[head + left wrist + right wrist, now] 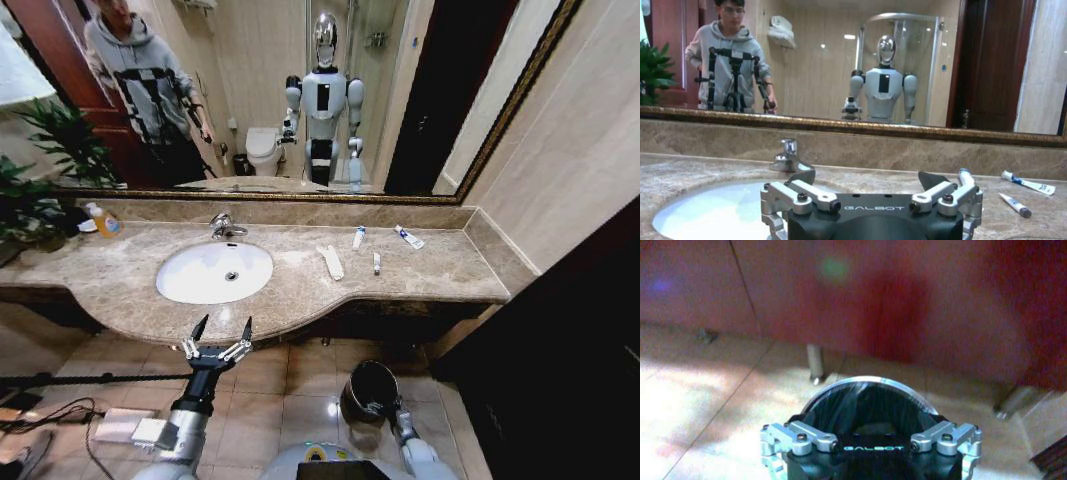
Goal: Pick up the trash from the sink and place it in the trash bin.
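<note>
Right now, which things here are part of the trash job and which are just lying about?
Part of the job: long white wrapper, two white tubes, grey stick, sink, trash bin, left gripper open, right gripper at the bin.

Lying about: yellow soap bottle, plant, faucet.

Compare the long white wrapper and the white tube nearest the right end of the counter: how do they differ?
The long white wrapper is plain white, while the tube at the right end carries blue marks. The wrapper lies closer to the basin and the counter's front edge; the tube lies nearer the back wall. The wrapper looks longer and wider than the tube. Both lie flat on the marble countertop, untouched by either gripper.
</note>
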{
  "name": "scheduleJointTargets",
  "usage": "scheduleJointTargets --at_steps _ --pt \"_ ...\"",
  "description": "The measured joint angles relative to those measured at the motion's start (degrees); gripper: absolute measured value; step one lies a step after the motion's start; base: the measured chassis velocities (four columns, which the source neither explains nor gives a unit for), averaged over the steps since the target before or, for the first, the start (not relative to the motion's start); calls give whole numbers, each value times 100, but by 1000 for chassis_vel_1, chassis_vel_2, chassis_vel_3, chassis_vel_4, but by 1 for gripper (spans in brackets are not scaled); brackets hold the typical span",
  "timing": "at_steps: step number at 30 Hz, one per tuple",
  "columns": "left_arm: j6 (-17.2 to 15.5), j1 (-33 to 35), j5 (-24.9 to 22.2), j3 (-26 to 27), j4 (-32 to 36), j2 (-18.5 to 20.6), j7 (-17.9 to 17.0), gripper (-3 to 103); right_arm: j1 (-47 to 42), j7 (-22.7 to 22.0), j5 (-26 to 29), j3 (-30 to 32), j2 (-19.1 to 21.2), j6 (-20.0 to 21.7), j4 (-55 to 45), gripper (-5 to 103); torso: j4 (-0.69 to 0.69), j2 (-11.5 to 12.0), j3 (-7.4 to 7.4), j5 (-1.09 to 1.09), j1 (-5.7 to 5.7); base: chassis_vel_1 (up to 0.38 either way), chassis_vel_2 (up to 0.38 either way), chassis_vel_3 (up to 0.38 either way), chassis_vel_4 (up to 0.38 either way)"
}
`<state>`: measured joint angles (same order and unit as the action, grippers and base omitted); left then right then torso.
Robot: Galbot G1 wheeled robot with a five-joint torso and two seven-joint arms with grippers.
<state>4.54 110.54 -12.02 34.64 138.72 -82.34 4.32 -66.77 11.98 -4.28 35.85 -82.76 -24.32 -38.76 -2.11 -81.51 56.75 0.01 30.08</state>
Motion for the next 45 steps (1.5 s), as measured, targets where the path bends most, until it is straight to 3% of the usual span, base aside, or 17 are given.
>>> scheduleJointTargets --at_steps 4,7,8,10,26,32,37,45 --pt "0 0 0 0 0 0 -1 100 -665 -109 342 -36 100 117 -1104 100 1 0 0 -1 0 0 0 0 0" --pt "0 0 0 0 0 0 0 100 -1409 -284 810 -30 199 301 -2504 100 1 0 -1 -1 -1 0 0 0 0" --pt "0 0 0 0 0 0 0 100 -1409 -284 810 -30 199 301 -2504 100 1 0 -1 -1 -1 0 0 0 0" --pt "0 0 0 0 0 0 0 100 -2056 -447 1183 18 317 545 -3715 100 1 0 0 -1 -1 0 0 0 0" --pt "0 0 0 0 -1 0 0 100 -3967 -1043 1836 487 441 1102 -7591 100 1 -1 0 -2 -1 0 0 0 0" --pt "0 0 0 0 -1 0 0 100 -4046 -1071 1838 498 328 1307 -8374 100 1 -1 0 -2 0 0 0 0 0" --pt "0 0 0 0 0 0 0 100 -3582 -1070 1778 333 296 1778 -8795 100 0 -1 0 -1 0 0 0 0 0" --pt "0 0 0 0 0 0 -1 100 -2617 -1069 1947 94 695 2438 -8688 100 0 0 0 -1 0 0 0 0 0"
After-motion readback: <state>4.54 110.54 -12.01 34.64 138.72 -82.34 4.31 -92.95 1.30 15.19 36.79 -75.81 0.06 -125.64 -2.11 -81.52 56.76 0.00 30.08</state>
